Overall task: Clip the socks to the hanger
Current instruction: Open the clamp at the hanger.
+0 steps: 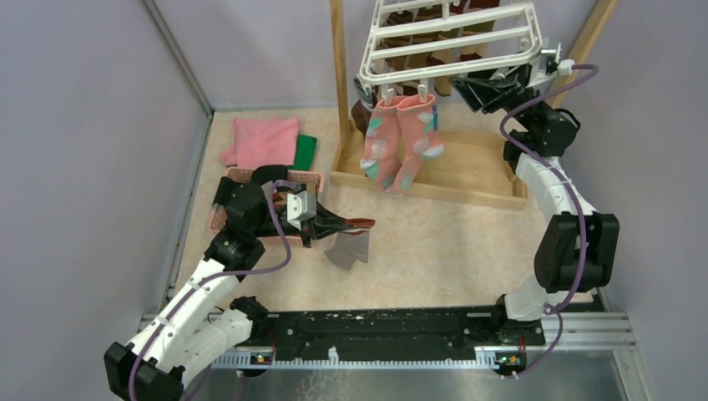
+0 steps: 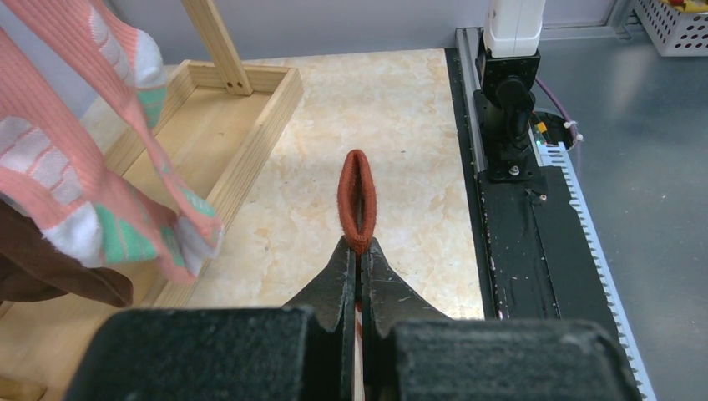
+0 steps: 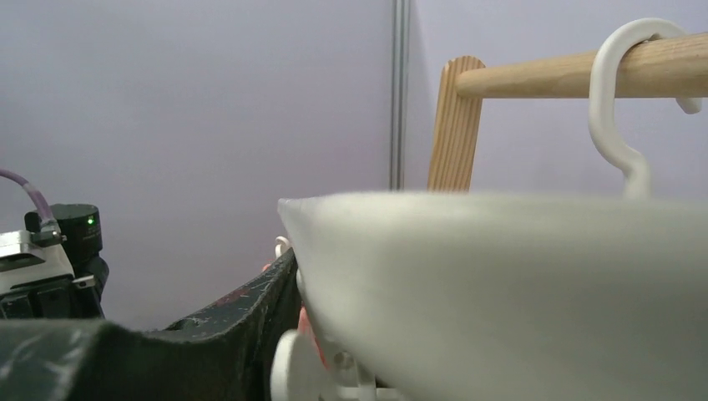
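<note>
My left gripper (image 1: 338, 224) is held well above the table, shut on the brown-red cuff (image 2: 356, 199) of a grey sock (image 1: 351, 251) that droops below it. Two pink socks with teal patches (image 1: 402, 144) hang side by side from clips on the front rail of the white hanger (image 1: 451, 46). Dark brown socks (image 1: 417, 38) show through its grid. My right gripper (image 1: 477, 88) is up at the hanger's front right corner. In the right wrist view the hanger's rim (image 3: 518, 284) fills the lower right of the frame, one dark finger (image 3: 225, 326) lies beside a white clip (image 3: 292, 368), and the other finger is hidden.
A wooden frame (image 1: 451, 175) with upright posts (image 1: 338, 75) carries the hanger by its hook (image 3: 622, 100). A pink basket (image 1: 250, 177) sits under the left arm, with a folded pink cloth (image 1: 263, 140) and a green cloth (image 1: 305, 150) behind. The black base rail (image 1: 376, 334) runs along the near edge.
</note>
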You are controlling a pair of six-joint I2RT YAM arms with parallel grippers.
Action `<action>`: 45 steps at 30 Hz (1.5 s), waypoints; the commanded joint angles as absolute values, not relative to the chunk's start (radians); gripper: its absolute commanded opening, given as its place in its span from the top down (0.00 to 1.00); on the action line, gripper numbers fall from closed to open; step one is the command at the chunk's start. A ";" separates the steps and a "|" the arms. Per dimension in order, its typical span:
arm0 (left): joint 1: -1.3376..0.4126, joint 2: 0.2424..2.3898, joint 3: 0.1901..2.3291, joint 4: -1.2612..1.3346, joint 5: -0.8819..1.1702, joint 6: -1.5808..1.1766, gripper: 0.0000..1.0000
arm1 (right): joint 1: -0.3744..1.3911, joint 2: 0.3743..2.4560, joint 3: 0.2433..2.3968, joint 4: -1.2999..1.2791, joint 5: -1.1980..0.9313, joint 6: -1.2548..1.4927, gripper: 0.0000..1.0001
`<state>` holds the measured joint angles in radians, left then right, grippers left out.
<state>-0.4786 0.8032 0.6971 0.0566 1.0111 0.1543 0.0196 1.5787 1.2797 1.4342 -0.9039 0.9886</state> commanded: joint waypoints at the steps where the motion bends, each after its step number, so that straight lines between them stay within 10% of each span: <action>1: -0.472 0.802 0.688 0.116 1.048 0.152 1.00 | 0.029 1.576 1.312 1.457 -0.897 0.988 0.55; 8: -0.469 0.804 0.689 0.120 1.051 0.151 1.00 | 0.025 1.565 1.288 1.453 -0.898 0.976 0.39; 18: -0.462 0.810 0.686 0.132 1.061 0.138 1.00 | 0.003 1.549 1.271 1.467 -0.898 0.991 0.41; 33: -0.456 0.810 0.683 0.146 1.071 0.126 1.00 | 0.003 1.572 1.294 1.501 -0.916 1.045 0.98; 45: -0.453 0.807 0.679 0.163 1.080 0.112 1.00 | 0.003 1.608 1.308 1.627 -0.939 1.158 1.00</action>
<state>-0.4587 0.8101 0.6903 0.1020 1.0397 0.1204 0.0082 1.5871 1.2709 1.4879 -0.9195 1.0836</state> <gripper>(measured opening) 0.014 0.183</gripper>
